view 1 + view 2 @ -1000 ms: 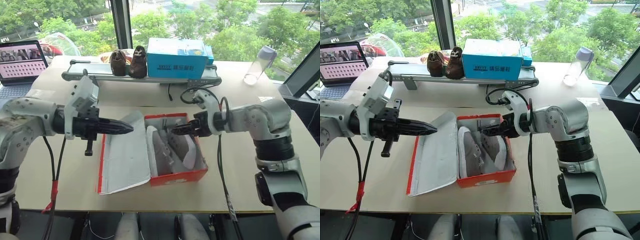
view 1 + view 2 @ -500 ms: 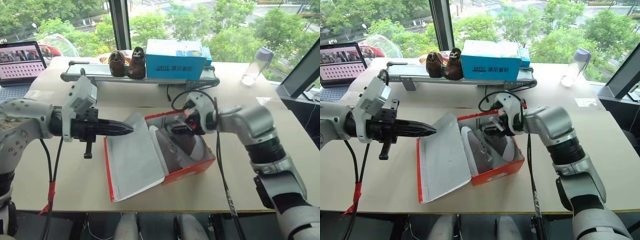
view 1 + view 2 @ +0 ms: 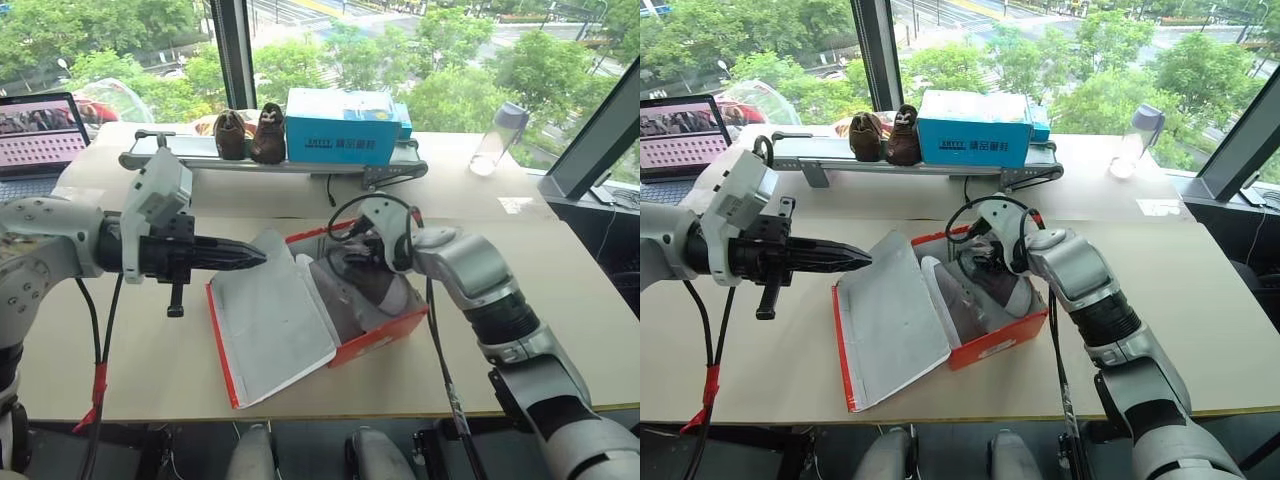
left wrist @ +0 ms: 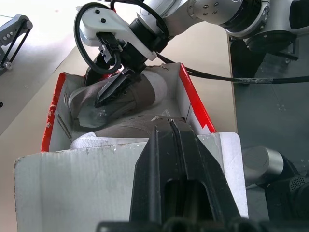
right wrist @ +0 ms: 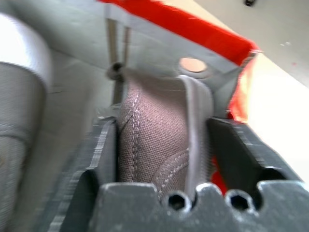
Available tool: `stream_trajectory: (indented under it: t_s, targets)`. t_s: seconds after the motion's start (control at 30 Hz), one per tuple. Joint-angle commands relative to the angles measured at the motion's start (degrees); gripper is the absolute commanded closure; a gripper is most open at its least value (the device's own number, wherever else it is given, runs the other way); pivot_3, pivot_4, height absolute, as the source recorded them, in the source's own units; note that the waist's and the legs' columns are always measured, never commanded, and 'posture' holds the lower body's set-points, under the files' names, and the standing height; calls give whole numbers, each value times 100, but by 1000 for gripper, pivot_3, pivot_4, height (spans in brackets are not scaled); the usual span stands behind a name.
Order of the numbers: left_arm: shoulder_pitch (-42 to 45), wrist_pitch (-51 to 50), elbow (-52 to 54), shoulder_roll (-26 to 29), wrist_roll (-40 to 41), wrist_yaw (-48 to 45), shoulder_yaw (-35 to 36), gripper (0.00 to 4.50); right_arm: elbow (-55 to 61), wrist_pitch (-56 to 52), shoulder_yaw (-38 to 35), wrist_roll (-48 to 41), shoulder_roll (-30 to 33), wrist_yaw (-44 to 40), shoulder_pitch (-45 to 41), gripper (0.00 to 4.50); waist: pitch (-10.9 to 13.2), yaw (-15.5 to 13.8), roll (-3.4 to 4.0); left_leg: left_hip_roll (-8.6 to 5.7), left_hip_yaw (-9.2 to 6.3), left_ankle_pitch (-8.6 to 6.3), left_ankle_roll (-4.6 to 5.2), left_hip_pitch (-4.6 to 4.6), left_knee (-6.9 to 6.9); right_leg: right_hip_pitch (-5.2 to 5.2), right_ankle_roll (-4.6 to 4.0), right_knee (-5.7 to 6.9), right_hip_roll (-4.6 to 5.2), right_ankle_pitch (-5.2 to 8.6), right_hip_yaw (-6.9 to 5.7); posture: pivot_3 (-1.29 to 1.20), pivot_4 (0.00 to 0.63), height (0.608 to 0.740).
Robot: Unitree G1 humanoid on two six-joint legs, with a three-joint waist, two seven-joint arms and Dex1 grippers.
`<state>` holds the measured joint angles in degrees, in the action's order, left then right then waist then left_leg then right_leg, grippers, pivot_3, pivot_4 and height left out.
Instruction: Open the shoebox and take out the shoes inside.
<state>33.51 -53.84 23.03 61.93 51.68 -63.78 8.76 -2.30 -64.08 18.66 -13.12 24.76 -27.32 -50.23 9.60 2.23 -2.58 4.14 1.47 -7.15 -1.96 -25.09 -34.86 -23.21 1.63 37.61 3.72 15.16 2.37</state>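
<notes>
Right wrist view: the right gripper (image 5: 161,159) has its fingers on both sides of a grey shoe (image 5: 154,140) inside the open red shoebox (image 3: 385,335), mid-worktop (image 3: 560,330). Left gripper (image 3: 255,257), fingers pressed together and empty, hovers over the folded-back lid (image 3: 275,320).

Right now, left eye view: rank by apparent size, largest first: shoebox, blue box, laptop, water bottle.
1. shoebox, lid folded open; nearest the camera, which inflates it.
2. blue box, further back on the conveyor.
3. laptop, cut off by the frame edge, so its rank is unsure.
4. water bottle, clearly smallest.
</notes>
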Motion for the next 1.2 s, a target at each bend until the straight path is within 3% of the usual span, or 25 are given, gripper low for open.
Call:
stream_trajectory:
  t_s: [0.03, 0.13, 0.4, 0.57, 0.77, 1.03, 1.2]
  targets:
    - [133, 128, 33, 63, -56, -14, 94, 4500, -142, -84, -7, 73, -90, -44, 34, 2972, 0, 29, 0, 0, 1, 1, 1, -5, 1, 2, 0, 1, 0, 0, 2, 0, 150, 740]
    - [157, 181, -15, 40, -99, -34, 50, 4500, -67, -71, 14, 176, -88, -60, -31, 3706, 0, 46, 0, 11, 2, 3, 5, -8, 1, -2, 0, 2, -18, -1, 12, 0, 150, 740]
    - [202, 315, -121, -36, -250, -107, -67, 4500, 460, -558, -314, -13, -132, -138, -374, 3706, 3, 26, 3, 23, 5, 16, 25, -23, 14, -26, -8, 2, -30, 4, 12, 0, 150, 740]
    - [239, 410, -173, -95, -339, -155, -152, 4500, 1030, -1829, -1383, -811, -493, -346, -893, 3706, 13, 19, 16, 23, 6, 30, 46, -123, 2, -122, -10, 24, -34, -36, 15, 0, 150, 740]
    - [347, 543, -297, -215, -486, -237, -318, 4500, 1096, -2829, -2465, -1397, -693, -355, -1420, 3706, 24, -27, 26, 23, 6, 26, 47, -132, 15, -131, -7, 29, -37, -24, 12, 0, 150, 740]
    - [560, 665, -484, -375, -666, -397, -518, 4500, 336, -2729, -3419, -1770, 345, -365, -1933, 3706, 37, -123, 26, 22, 7, 26, 46, -132, 0, -125, -6, 26, -35, -24, 10, 0, 150, 740]
    - [644, 655, -526, -464, -715, -451, -572, 4500, -898, -1126, -3805, -1431, 1527, -706, -1438, 3706, 37, -178, 24, 20, 7, 25, 46, -132, 6, -115, -6, 1, -33, -24, 8, 0, 150, 740]
